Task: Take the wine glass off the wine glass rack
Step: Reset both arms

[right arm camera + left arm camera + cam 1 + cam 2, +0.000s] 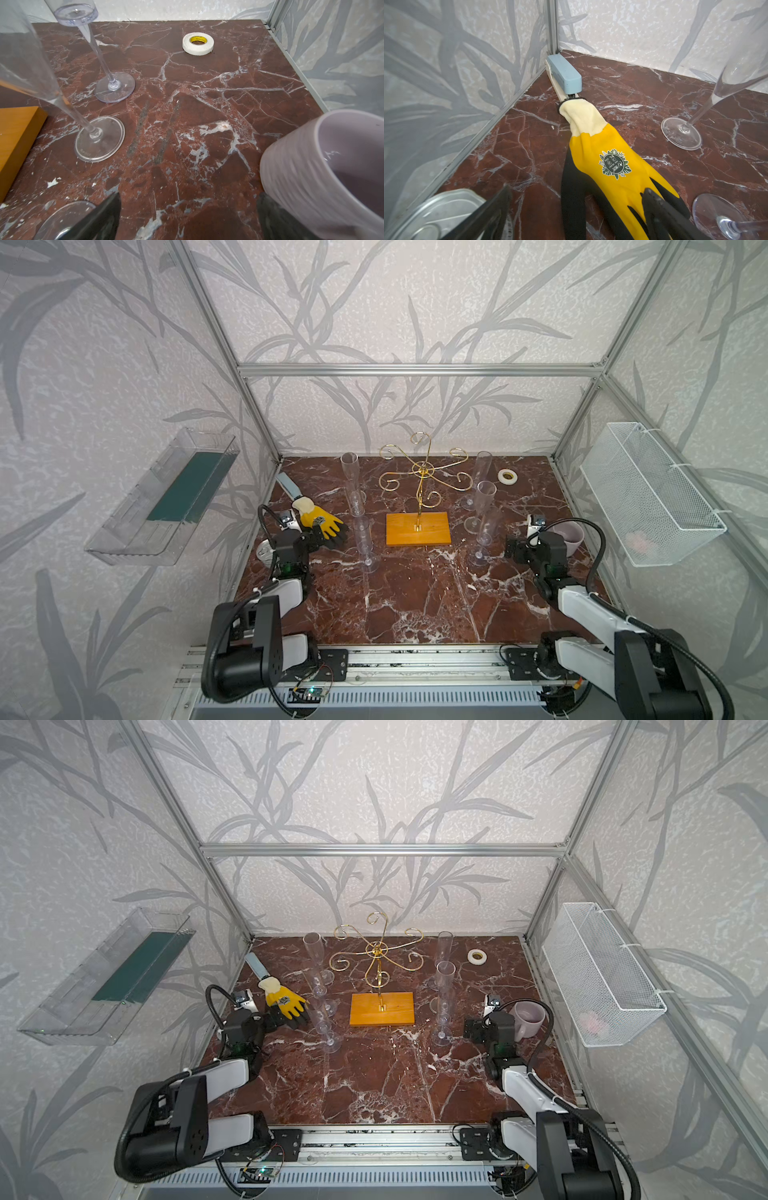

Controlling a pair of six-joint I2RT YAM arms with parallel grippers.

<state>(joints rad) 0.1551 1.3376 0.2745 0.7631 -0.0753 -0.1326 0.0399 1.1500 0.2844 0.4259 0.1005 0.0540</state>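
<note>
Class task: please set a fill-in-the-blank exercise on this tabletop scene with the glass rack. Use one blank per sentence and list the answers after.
1. Wine glasses stand upright on the table, ____ on each side of the wine glass rack.
2. The left claw is over a yellow and black ____.
3. The right claw, beside the lilac mug, is ____.
4. Near the far wall lies a white roll of ____.

Answers: three; glove; open; tape.

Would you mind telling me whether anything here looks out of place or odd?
Nothing is tipped or spilled. The rack is bare; the glasses stand upright on both sides of it. The glove lies with its cuff against the stapler.
</note>
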